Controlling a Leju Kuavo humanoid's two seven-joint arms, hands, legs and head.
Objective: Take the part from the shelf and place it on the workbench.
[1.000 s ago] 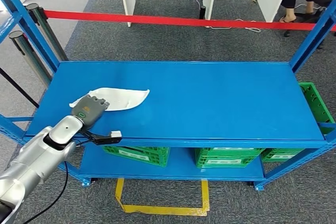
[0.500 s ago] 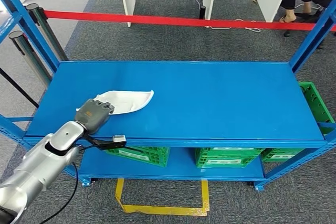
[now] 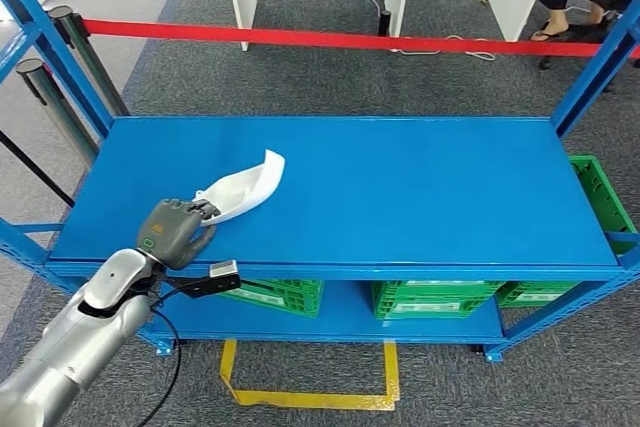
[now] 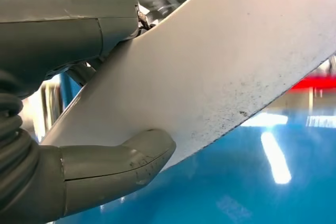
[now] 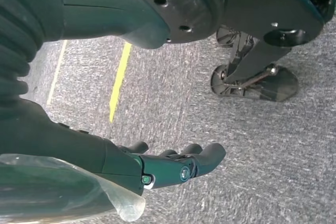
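The part (image 3: 245, 187) is white, long and curved. One end seems lifted off the blue shelf (image 3: 392, 187).

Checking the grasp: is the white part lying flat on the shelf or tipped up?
Tipped up. The left hand grips the white part at its near end, and its far end rises off the blue shelf.

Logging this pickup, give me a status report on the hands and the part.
Left hand grips white part, far end tilted up off blue shelf. Right hand open, hanging over floor. Nothing blocking.
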